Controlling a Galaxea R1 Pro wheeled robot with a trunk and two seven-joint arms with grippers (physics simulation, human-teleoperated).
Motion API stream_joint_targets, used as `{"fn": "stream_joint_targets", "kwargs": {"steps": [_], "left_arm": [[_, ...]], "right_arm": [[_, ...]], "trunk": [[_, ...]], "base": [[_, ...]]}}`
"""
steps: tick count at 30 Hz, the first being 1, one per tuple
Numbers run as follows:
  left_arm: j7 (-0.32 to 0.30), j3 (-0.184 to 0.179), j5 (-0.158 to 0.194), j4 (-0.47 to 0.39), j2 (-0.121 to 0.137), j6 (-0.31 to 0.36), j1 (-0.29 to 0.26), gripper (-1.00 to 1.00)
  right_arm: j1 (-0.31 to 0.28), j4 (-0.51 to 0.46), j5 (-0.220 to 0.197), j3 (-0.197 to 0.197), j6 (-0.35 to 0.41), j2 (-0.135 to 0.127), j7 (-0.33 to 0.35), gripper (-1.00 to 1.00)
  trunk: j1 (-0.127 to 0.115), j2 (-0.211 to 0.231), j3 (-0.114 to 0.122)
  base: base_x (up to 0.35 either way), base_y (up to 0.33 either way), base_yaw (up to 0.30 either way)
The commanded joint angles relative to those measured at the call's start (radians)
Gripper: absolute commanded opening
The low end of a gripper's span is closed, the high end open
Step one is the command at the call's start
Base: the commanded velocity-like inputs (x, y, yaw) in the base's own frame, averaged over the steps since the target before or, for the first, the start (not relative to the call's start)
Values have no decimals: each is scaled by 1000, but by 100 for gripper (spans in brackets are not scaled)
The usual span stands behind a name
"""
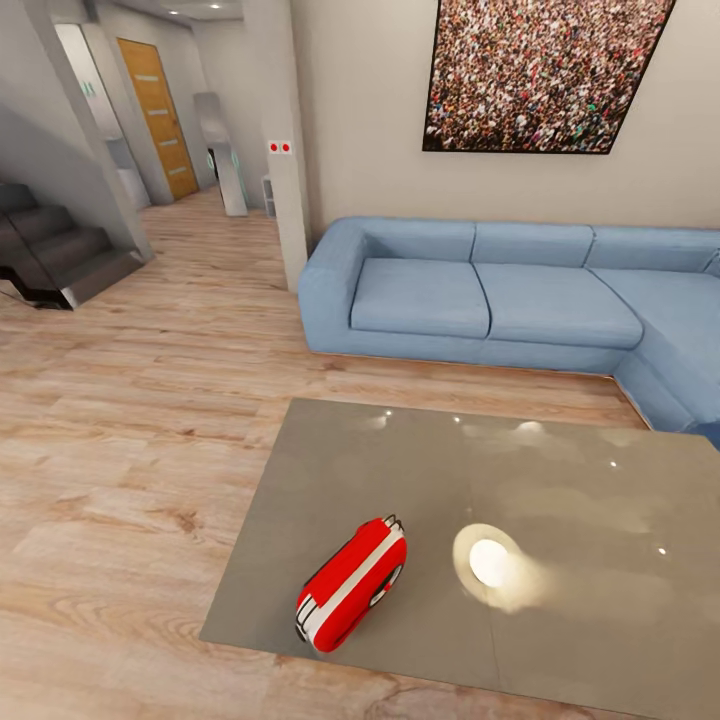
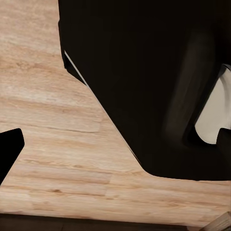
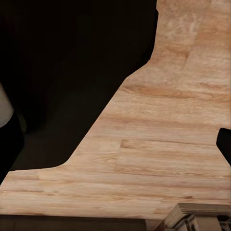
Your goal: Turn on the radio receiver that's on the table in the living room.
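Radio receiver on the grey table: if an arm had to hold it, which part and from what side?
Probably the red body, from above: the radio receiver lies tipped on the table, long sides exposed. Its thin wire handle at the far end looks too slight to pinch reliably.

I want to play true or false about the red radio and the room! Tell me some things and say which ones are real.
1. The radio receiver lies on the table. True.
2. The radio is on the sofa. False: it is on the grey table, near the table's front left corner in the head view.
3. A big crowd photograph hangs on the wall above the sofa. True.
4. The sofa is green. False: it is light blue.
5. A gripper is holding the radio. False: nothing touches it.
6. The floor is light wood planks. True.
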Motion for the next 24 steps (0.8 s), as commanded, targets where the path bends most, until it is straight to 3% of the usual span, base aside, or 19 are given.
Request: {"fn": "stream_joint_targets", "kwargs": {"steps": [1,24], "left_arm": [[0,0,0,0,0,0,0,100],[3,2,0,-1,-2,0,0,100]], "right_arm": [[0,0,0,0,0,0,0,100],[0,0,0,-2,-1,-1,0,100]], "trunk": [[0,0,0],[0,0,0]], "base": [[0,0,0],[0,0,0]]}}
